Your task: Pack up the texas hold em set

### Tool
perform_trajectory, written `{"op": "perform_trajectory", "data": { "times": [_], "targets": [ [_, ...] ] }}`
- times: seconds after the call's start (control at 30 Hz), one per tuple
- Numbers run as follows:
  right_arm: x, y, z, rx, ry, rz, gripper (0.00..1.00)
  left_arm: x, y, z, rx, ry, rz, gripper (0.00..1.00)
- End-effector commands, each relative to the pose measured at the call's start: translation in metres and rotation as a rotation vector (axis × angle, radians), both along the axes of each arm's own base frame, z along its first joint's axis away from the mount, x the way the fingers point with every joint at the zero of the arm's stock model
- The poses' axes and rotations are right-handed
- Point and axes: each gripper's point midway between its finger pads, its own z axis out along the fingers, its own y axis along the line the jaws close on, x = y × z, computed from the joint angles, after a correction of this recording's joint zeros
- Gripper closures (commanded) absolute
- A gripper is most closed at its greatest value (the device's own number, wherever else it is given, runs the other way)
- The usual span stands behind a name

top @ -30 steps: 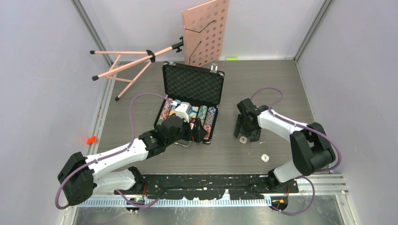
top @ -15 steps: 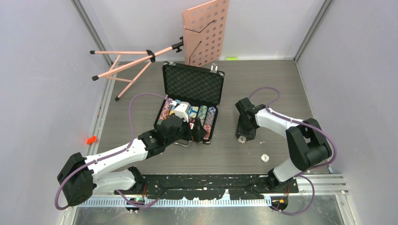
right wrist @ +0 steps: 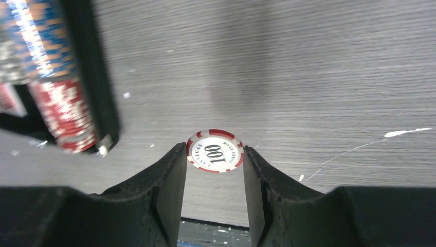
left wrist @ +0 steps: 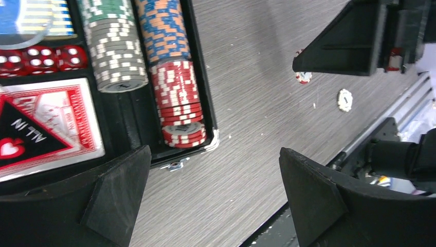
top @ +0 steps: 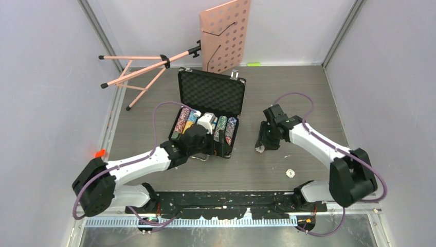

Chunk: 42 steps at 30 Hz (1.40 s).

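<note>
The black case (top: 211, 92) stands open at the table's middle, with its foam lid up. Its tray (left wrist: 200, 87) holds rows of striped chips (left wrist: 175, 98), red dice (left wrist: 49, 57) and a card deck (left wrist: 46, 123). My right gripper (right wrist: 215, 154) is shut on a red-and-white chip (right wrist: 215, 151) marked 100, pinched by its edges at the fingertips. In the top view that right gripper (top: 260, 147) hangs just right of the case. My left gripper (left wrist: 213, 157) is open and holds nothing. It hovers over bare table by the case's near right corner.
A white chip (top: 290, 173) lies loose on the table to the near right. The pink perforated music stand (top: 224, 33) leans at the back wall, its tripod (top: 139, 69) lying to the left. A small red object (top: 100, 153) sits at the left edge.
The right gripper closed on the red chip on the table and carried it slightly left toward the case. The left arm shifted a little to the right.
</note>
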Motion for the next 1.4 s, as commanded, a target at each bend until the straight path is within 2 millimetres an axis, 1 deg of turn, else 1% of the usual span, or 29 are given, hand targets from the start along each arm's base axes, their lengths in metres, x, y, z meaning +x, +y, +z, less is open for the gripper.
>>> {"op": "perform_trajectory", "data": {
  "times": [0.0, 0.1, 0.3, 0.43, 0.5, 0.6, 0.7, 1.0, 1.17, 1.37],
  "targets": [
    [0.006, 0.027, 0.041, 0.145, -0.122, 0.093, 0.66, 0.013, -0.034, 0.038, -0.151, 0.062, -0.045, 0.0],
    [0.005, 0.038, 0.054, 0.187, -0.179, 0.137, 0.69, 0.018, -0.048, 0.043, -0.207, 0.135, -0.083, 0.01],
    [-0.002, 0.061, 0.078, 0.26, -0.297, 0.246, 0.71, 0.021, -0.075, 0.046, -0.302, 0.319, -0.187, 0.1],
    [-0.01, 0.074, 0.088, 0.263, -0.358, 0.323, 0.71, 0.018, -0.087, 0.045, -0.329, 0.386, -0.241, 0.17],
    [-0.012, 0.078, 0.092, 0.26, -0.379, 0.352, 0.71, 0.016, -0.091, 0.043, -0.334, 0.415, -0.262, 0.19],
    [-0.014, 0.084, 0.096, 0.266, -0.404, 0.387, 0.72, 0.014, -0.094, 0.041, -0.334, 0.446, -0.277, 0.21],
    [-0.011, 0.084, 0.097, 0.253, -0.417, 0.393, 0.72, 0.011, -0.096, 0.04, -0.339, 0.471, -0.292, 0.25],
    [-0.005, 0.09, 0.099, 0.235, -0.429, 0.417, 0.73, 0.003, -0.098, 0.033, -0.339, 0.535, -0.321, 0.33],
    [-0.003, 0.091, 0.103, 0.229, -0.447, 0.426, 0.74, -0.002, -0.098, 0.026, -0.327, 0.574, -0.344, 0.41],
    [-0.003, 0.095, 0.108, 0.235, -0.461, 0.439, 0.74, -0.006, -0.099, 0.02, -0.317, 0.611, -0.361, 0.44]
  ]
}}
